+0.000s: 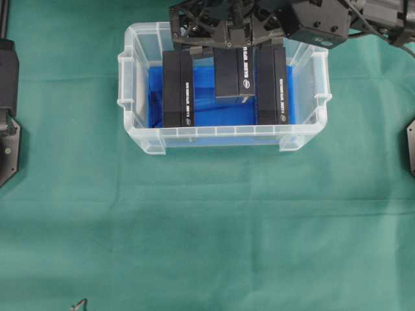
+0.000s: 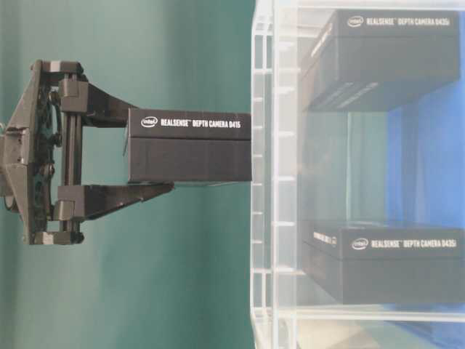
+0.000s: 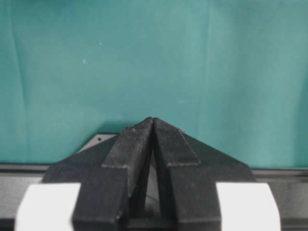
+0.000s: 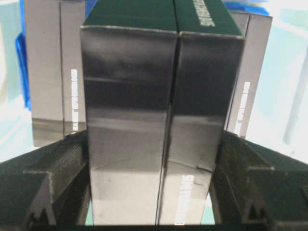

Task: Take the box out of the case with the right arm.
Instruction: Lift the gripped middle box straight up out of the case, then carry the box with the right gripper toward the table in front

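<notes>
The case is a clear bin with a blue floor at the back middle of the green cloth. My right gripper is shut on a black RealSense box, jaws pressing its two long sides. In the table-level view the gripper holds this box lifted, with its lower end level with the rim of the case. In the right wrist view the box fills the gap between the jaws. My left gripper is shut and empty over bare cloth.
Two more black boxes stay in the case, one at the left and one at the right. The left arm's body is at the left edge. A dark mount is at the right edge.
</notes>
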